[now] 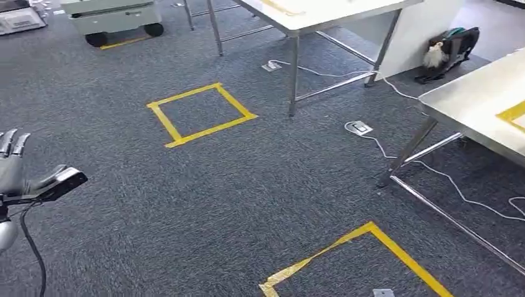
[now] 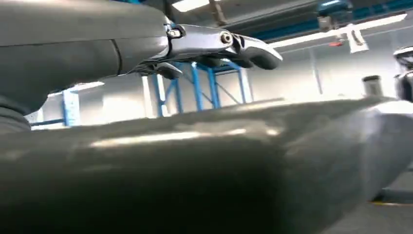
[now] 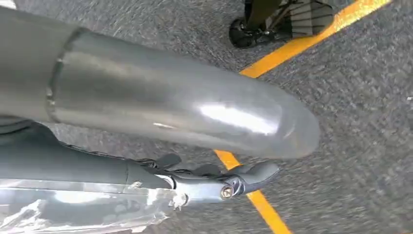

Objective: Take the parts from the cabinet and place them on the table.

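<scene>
Head view, left robot hand [image 1: 15, 167] empty, open

Robotics lab: floor tape squares [image 1: 201, 115], steel tables [image 1: 477, 102]

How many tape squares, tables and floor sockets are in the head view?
Tape squares: 2
Tables: 2
Floor sockets: 3
Total: 7

You're looking at grey carpet [image 1: 247, 185] marked with two yellow tape squares [image 1: 201, 114], one nearer [image 1: 371, 260]. A white table [image 1: 322, 12] stands beyond, a steel table [image 1: 477, 102] to the right. White cables [image 1: 446, 179] trail to a floor socket [image 1: 359, 128]. A wheeled cart [image 1: 114, 18] sits far left.
</scene>
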Action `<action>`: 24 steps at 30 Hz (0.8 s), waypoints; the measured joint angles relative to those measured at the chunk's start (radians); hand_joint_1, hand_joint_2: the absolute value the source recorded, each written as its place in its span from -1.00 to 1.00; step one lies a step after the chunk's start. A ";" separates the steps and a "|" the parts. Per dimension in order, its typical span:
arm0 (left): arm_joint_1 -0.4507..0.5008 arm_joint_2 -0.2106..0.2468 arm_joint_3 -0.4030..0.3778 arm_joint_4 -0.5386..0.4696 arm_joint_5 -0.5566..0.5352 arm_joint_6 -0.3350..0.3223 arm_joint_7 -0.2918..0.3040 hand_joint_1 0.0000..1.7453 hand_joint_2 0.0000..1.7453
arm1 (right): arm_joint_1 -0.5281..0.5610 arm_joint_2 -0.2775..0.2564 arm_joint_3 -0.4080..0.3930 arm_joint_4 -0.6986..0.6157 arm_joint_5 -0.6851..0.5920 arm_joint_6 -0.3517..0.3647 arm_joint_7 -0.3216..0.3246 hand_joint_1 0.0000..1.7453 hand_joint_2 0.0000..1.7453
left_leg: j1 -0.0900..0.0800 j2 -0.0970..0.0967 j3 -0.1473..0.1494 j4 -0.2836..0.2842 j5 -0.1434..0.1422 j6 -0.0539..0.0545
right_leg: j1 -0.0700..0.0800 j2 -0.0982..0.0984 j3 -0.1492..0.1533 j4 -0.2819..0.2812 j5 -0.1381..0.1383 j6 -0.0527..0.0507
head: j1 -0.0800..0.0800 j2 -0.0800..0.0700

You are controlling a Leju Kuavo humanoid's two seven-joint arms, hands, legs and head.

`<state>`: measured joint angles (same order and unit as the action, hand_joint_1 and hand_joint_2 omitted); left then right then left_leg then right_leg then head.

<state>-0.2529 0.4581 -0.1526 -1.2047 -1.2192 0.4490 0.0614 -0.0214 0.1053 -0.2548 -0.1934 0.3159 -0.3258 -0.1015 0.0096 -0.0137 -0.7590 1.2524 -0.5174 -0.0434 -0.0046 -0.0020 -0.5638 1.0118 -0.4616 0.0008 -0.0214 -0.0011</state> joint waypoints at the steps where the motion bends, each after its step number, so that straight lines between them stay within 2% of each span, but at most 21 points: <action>1: 0.008 0.000 0.000 0.000 0.001 0.000 0.000 -1.00 -1.00 | 0.001 0.000 0.000 0.000 0.002 0.000 0.004 -1.00 -1.00 | 0.000 0.001 -0.019 0.039 -0.005 -0.001 | 0.000 -0.014 0.000 0.000 -0.001 -0.001 | 0.000 0.000; 2: 0.015 0.002 0.000 0.000 0.003 0.000 0.000 -1.00 -1.00 | 0.001 0.000 0.000 0.000 0.003 0.000 0.005 -1.00 -1.00 | 0.001 0.001 -0.014 0.031 0.009 -0.001 | 0.000 -0.028 0.001 0.000 -0.002 -0.002 | 0.000 0.000; 3: 0.021 0.005 0.001 0.000 0.007 0.000 0.000 -1.00 -1.00 | 0.000 0.000 0.000 0.000 0.006 -0.001 0.005 -1.00 -1.00 | 0.001 0.003 0.014 -0.022 0.044 0.000 | 0.000 -0.043 0.002 0.000 -0.004 0.000 | 0.001 0.000; 4: 0.024 0.008 0.003 0.000 0.008 0.000 0.000 -1.00 -1.00 | -0.001 0.000 0.000 0.000 0.008 -0.001 0.005 -1.00 -1.00 | 0.000 0.015 0.060 -0.105 0.083 0.001 | 0.000 -0.057 0.004 0.000 -0.006 0.002 | 0.000 0.000; 5: 0.025 0.011 0.007 0.000 0.008 0.001 0.000 -1.00 -1.00 | -0.003 0.000 0.000 0.000 0.009 -0.001 0.005 -1.00 -1.00 | -0.001 0.040 0.111 -0.188 0.115 0.003 | 0.001 -0.069 0.008 0.000 -0.009 0.005 | 0.000 0.000; 6: 0.026 0.014 0.011 0.000 0.009 0.001 0.000 -1.00 -1.00 | -0.004 0.000 0.000 0.000 0.011 -0.001 0.005 -1.00 -1.00 | -0.007 0.100 0.153 -0.249 0.118 0.003 | 0.008 -0.078 0.011 0.001 -0.013 0.011 | -0.001 0.000; 7: 0.026 0.014 0.015 -0.002 0.010 0.002 0.000 -1.00 -1.00 | -0.005 0.000 0.000 0.000 0.012 -0.001 0.005 -1.00 -1.00 | -0.011 0.086 0.155 -0.266 0.113 0.014 | 0.013 -0.087 0.010 0.007 -0.020 0.017 | 0.001 0.000; 10: 0.052 0.027 0.028 -0.002 0.013 0.002 0.000 -1.00 -1.00 | -0.009 0.000 0.000 0.000 0.014 0.000 0.005 -1.00 -1.00 | -0.015 0.049 0.148 -0.267 0.115 0.033 | 0.011 -0.124 0.024 -0.004 -0.023 0.031 | 0.000 0.000; 11: 0.055 0.031 0.031 -0.004 0.015 0.002 0.000 -1.00 -1.00 | -0.011 0.000 0.000 0.000 0.014 0.000 0.005 -1.00 -1.00 | -0.007 0.037 0.152 -0.273 0.121 0.042 | 0.008 -0.116 0.016 0.000 -0.030 0.039 | -0.002 0.000; 12: 0.056 0.033 0.034 -0.007 0.015 0.003 0.000 -1.00 -1.00 | -0.011 0.000 0.000 0.000 0.014 0.000 0.004 -1.00 -1.00 | -0.005 0.027 0.152 -0.273 0.120 0.046 | 0.007 -0.063 0.007 0.030 -0.052 0.043 | 0.005 0.000; 13: 0.055 0.034 0.035 -0.008 0.015 0.003 0.000 -1.00 -1.00 | -0.011 0.000 0.000 0.000 0.014 0.000 0.004 -1.00 -1.00 | -0.005 0.017 0.152 -0.272 0.120 0.051 | 0.004 -0.027 -0.020 0.094 -0.087 0.043 | 0.009 0.000; 14: 0.056 0.032 0.035 -0.008 0.015 0.003 0.000 -1.00 -1.00 | -0.011 0.001 0.000 0.000 0.015 0.000 0.004 -1.00 -1.00 | -0.005 0.003 0.152 -0.272 0.120 0.053 | 0.004 -0.008 -0.062 0.184 -0.127 0.044 | 0.011 0.000; 15: 0.060 0.031 0.035 -0.008 0.015 0.003 0.000 -1.00 -1.00 | -0.008 0.001 0.001 0.000 0.016 0.000 0.005 -1.00 -1.00 | -0.006 -0.009 0.152 -0.272 0.119 0.054 | 0.005 -0.001 -0.106 0.269 -0.159 0.045 | 0.012 0.000; 16: 0.065 0.030 0.035 -0.008 0.016 0.003 0.000 -1.00 -1.00 | -0.006 0.001 0.001 0.000 0.017 0.000 0.005 -1.00 -1.00 | -0.007 -0.023 0.152 -0.272 0.119 0.054 | 0.005 0.001 -0.136 0.320 -0.169 0.044 | 0.012 0.000; 17: 0.069 0.030 0.036 -0.008 0.016 0.003 0.000 -1.00 -1.00 | -0.005 0.001 0.000 0.000 0.017 0.000 0.006 -1.00 -1.00 | -0.007 -0.038 0.152 -0.272 0.119 0.054 | 0.005 0.001 -0.142 0.318 -0.152 0.043 | 0.012 0.000; 18: 0.072 0.030 0.039 -0.008 0.018 0.003 0.000 -1.00 -1.00 | -0.005 0.001 0.000 0.000 0.018 0.000 0.006 -1.00 -1.00 | -0.007 -0.051 0.153 -0.271 0.119 0.054 | 0.004 0.002 -0.126 0.273 -0.116 0.041 | 0.012 0.000; 19: 0.073 0.031 0.043 -0.008 0.018 0.003 0.000 -1.00 -1.00 | -0.006 0.001 0.000 0.000 0.018 0.000 0.006 -1.00 -1.00 | -0.006 -0.066 0.153 -0.271 0.120 0.053 | 0.003 0.008 -0.091 0.193 -0.069 0.039 | 0.012 0.000; 20: 0.073 0.031 0.046 -0.008 0.018 0.003 0.000 -1.00 -1.00 | -0.007 0.001 0.000 0.000 0.019 0.000 0.006 -1.00 -1.00 | -0.004 -0.080 0.155 -0.269 0.120 0.050 | 0.000 0.030 -0.044 0.094 -0.020 0.038 | 0.012 0.000; 21: 0.073 0.032 0.047 -0.009 0.018 0.003 0.000 -1.00 -1.00 | -0.007 0.001 0.001 0.000 0.019 0.000 0.007 -1.00 -1.00 | -0.001 -0.092 0.153 -0.268 0.119 0.044 | -0.008 0.087 -0.014 0.025 -0.011 0.039 | 0.013 0.000; 22: 0.071 0.033 0.048 -0.011 0.018 0.003 0.000 -1.00 -1.00 | -0.006 0.002 0.001 0.001 0.019 0.000 0.007 -1.00 -1.00 | -0.006 -0.106 0.146 -0.261 0.119 0.038 | -0.010 0.093 -0.001 0.009 -0.016 0.038 | 0.011 0.000; 24: 0.077 0.038 0.050 -0.011 0.018 0.003 0.000 -1.00 -1.00 | -0.011 0.003 0.001 0.001 0.019 0.000 0.008 -1.00 -1.00 | 0.002 -0.126 0.141 -0.270 0.130 0.023 | -0.001 0.071 0.000 0.015 -0.013 0.028 | 0.011 0.000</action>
<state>-0.1755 0.4963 -0.1026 -1.2161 -1.2013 0.4524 0.0618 -0.0320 0.1083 -0.2541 -0.1926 0.3353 -0.3258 -0.0931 0.0117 -0.1401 -0.6177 0.9829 -0.3876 -0.0201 -0.0059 0.0686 -0.5639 1.0268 -0.4741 0.0287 -0.0107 -0.0011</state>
